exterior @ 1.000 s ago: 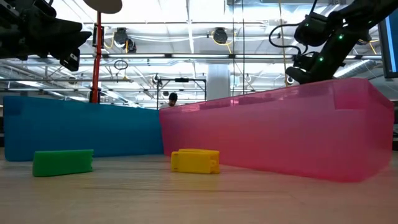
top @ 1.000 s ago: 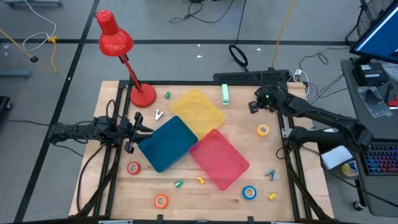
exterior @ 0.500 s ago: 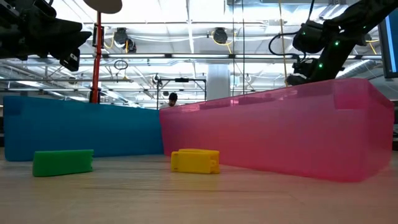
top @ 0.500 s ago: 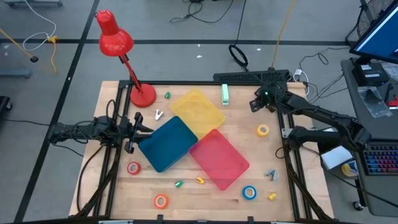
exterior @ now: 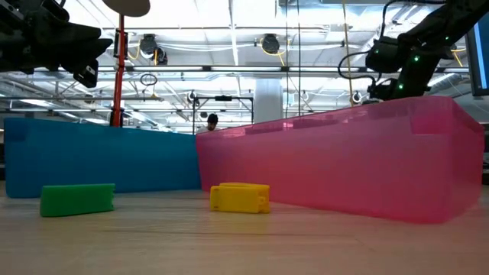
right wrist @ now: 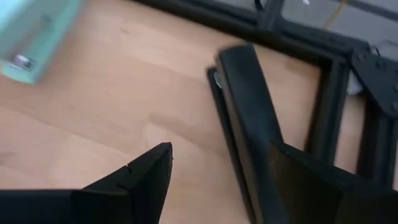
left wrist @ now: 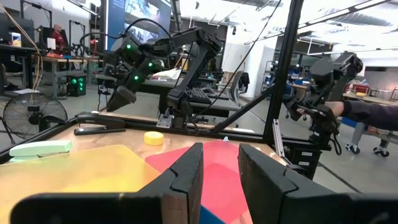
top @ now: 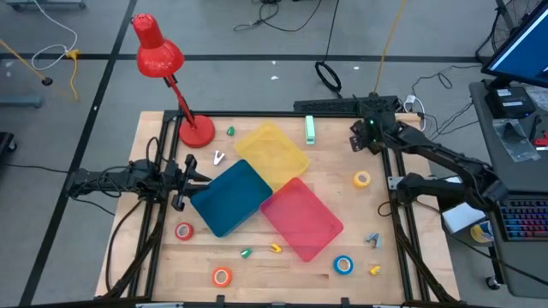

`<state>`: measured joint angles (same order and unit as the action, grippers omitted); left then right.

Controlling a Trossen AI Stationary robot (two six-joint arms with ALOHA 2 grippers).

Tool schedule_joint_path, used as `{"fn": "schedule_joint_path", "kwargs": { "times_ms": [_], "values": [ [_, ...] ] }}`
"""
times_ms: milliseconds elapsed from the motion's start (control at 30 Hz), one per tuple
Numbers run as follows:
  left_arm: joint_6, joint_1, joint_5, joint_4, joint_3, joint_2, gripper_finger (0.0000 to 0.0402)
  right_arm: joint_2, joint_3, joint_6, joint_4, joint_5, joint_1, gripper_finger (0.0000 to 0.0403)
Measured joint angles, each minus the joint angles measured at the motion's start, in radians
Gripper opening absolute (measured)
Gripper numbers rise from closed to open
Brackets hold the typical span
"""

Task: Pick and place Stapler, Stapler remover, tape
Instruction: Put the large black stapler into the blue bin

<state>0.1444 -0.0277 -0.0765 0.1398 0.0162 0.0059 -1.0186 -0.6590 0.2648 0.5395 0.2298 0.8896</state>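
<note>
At the far right corner of the bench (top: 282,282), the right end effector (right wrist: 214,180) hangs over a black stapler (right wrist: 245,118) with its fingers spread apart and nothing between them. The stapler lies flat along the right edge, close against the dark frame rail (right wrist: 323,106). That rail is the main hazard: one finger has to come down on the rail side, and there looks to be little room, so it could land on the rail or on top of the stapler and push it instead of straddling it. The stapler also runs at a slant to the fingers, so closing without lining up could twist it or catch only one end, and it may slip out on the lift. Its top looks smooth and rounded, long and narrow, probably heavy for its width; a grip near the middle seems safest.

A pale green stapler (top: 310,129) lies near by, beside the yellow tray (top: 272,147). The blue tray (top: 231,197) and red tray (top: 301,218) sit mid-bench. Tape rolls are scattered around: yellow tape (top: 362,179), blue tape (top: 343,264), orange tape (top: 222,275), red tape (top: 184,230).

The left end effector (left wrist: 217,165) waits at the left edge beside the blue tray, fingers a little apart and empty.
</note>
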Motion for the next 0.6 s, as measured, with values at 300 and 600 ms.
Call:
{"fn": "schedule_joint_path", "kwargs": {
  "times_ms": [300, 600],
  "values": [
    [0.001, 0.000, 0.000, 0.000, 0.000, 0.000, 0.0104, -0.052, 0.000, -0.019, 0.006, 0.003, 0.033, 0.0254],
    [0.003, 0.000, 0.000, 0.000, 0.000, 0.000, 0.0104, -0.132, -0.012, -0.012, 0.005, 0.070, 0.017, 0.0254]
  ]
}}
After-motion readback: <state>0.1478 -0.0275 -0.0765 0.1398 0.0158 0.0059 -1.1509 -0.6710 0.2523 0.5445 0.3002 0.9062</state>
